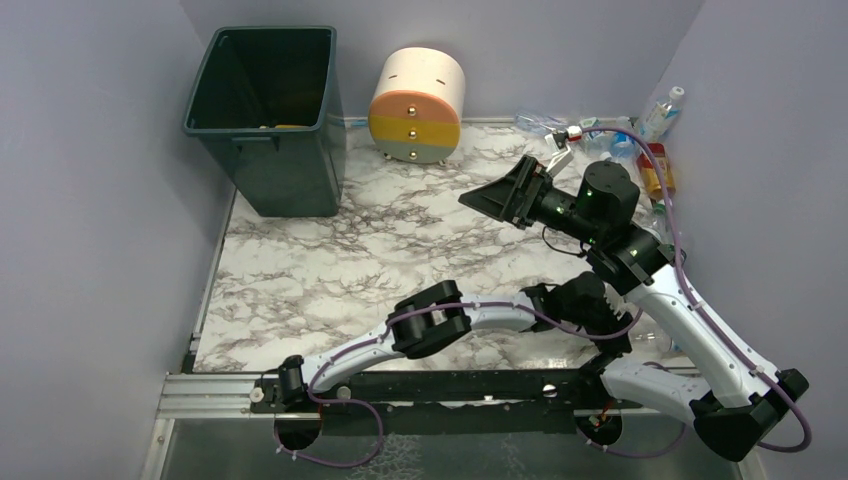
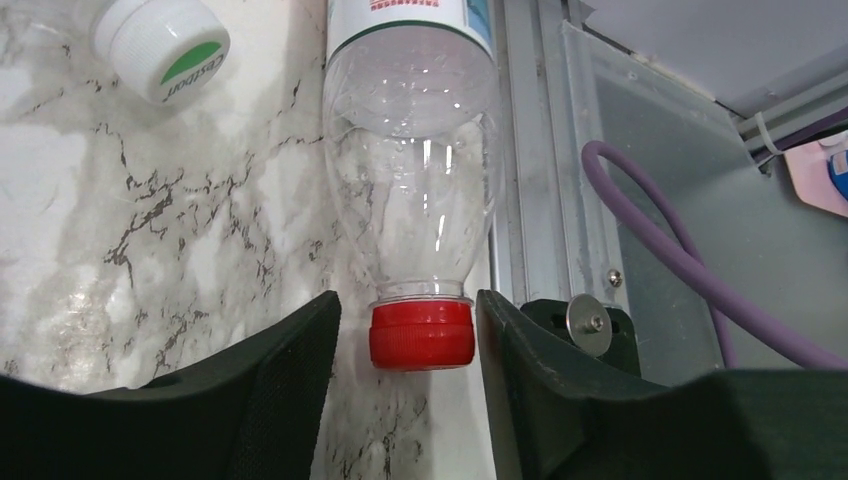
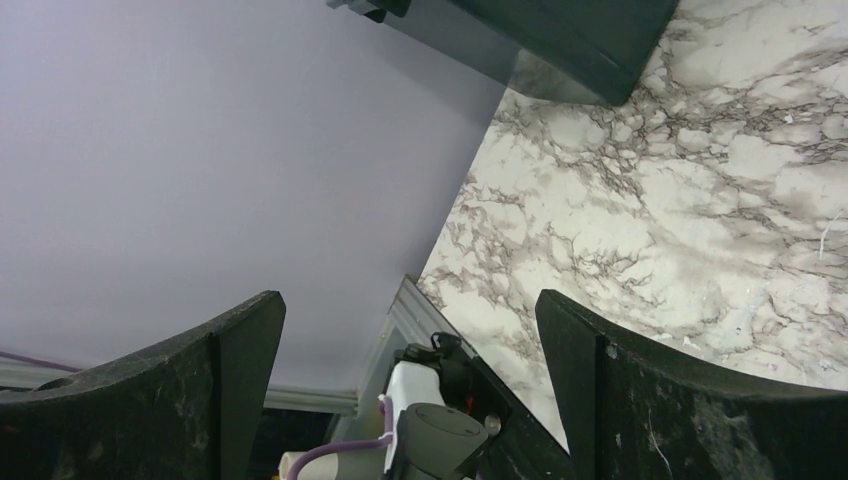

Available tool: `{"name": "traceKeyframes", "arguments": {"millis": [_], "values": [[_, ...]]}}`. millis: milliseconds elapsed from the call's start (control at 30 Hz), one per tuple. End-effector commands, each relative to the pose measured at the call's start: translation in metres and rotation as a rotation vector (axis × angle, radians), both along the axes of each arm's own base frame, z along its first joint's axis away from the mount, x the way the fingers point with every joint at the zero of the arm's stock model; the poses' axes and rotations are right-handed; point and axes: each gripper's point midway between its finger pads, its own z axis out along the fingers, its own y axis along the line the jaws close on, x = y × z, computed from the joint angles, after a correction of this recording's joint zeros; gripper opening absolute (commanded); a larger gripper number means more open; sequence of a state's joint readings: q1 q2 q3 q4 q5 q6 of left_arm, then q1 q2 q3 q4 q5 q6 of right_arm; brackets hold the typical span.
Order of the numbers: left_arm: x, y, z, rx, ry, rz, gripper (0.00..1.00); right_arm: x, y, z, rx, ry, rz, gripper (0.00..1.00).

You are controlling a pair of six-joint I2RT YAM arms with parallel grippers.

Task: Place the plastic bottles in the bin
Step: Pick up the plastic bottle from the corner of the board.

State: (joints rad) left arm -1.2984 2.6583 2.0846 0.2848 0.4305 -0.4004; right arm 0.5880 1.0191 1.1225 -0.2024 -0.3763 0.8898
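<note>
Marble counter (image 1: 300, 270), lavender walls. Upper left of the top view: dark green bin (image 1: 265, 110), with the round drawer unit (image 1: 417, 105) just right of it. The left fingers (image 2: 280, 380) are narrow, straddling the red cap (image 2: 421, 335) of a clear bottle (image 2: 410, 150) lying along the counter's edge rail. The frame-right finger is about touching the cap and there's a small gap on the other side, so not clamped. White-and-green cap (image 2: 160, 45) upper left of that view. The right fingers (image 3: 200, 380) are spread wide with nothing between, raised over the counter mid-right. More bottles (image 1: 662, 110) in the upper right corner
</note>
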Motion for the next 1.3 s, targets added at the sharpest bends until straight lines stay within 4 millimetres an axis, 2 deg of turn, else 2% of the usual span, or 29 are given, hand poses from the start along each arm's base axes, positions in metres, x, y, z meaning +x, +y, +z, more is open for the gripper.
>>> {"name": "traceKeyframes", "arguments": {"millis": [0, 133, 200, 400, 467, 567, 633, 700, 967, 1267], "values": [[0.003, -0.005, -0.011, 0.016, -0.018, 0.019, 0.56, -0.004, 0.004, 0.005, 0.018, -0.026, 0.033, 0.99], [0.005, -0.006, -0.011, 0.017, -0.019, 0.027, 0.53, -0.004, 0.004, 0.005, 0.015, -0.027, 0.032, 0.99], [0.007, -0.007, -0.01, 0.014, -0.02, 0.031, 0.47, -0.004, 0.004, 0.003, 0.012, -0.024, 0.033, 0.99], [0.01, -0.008, -0.01, 0.017, -0.014, 0.036, 0.39, -0.004, 0.005, 0.001, 0.006, -0.023, 0.035, 0.99], [0.011, -0.006, -0.012, 0.024, -0.012, 0.038, 0.32, -0.003, 0.005, 0.001, 0.006, -0.022, 0.034, 0.99], [0.012, -0.002, -0.014, 0.029, -0.007, 0.04, 0.3, -0.002, 0.005, -0.001, 0.003, -0.018, 0.034, 0.99], [0.013, 0.002, -0.013, 0.032, -0.008, 0.044, 0.22, -0.003, 0.005, -0.003, 0.001, -0.015, 0.035, 0.99], [0.015, 0.007, -0.015, 0.039, -0.007, 0.049, 0.19, -0.003, 0.005, -0.004, -0.001, -0.014, 0.036, 0.99], [0.034, 0.047, -0.023, 0.087, -0.01, 0.114, 0.15, -0.003, 0.003, -0.008, -0.01, -0.01, 0.024, 0.99], [0.073, 0.118, -0.035, 0.161, -0.005, 0.268, 0.13, -0.002, -0.002, -0.009, -0.026, -0.015, -0.002, 0.99]]}}
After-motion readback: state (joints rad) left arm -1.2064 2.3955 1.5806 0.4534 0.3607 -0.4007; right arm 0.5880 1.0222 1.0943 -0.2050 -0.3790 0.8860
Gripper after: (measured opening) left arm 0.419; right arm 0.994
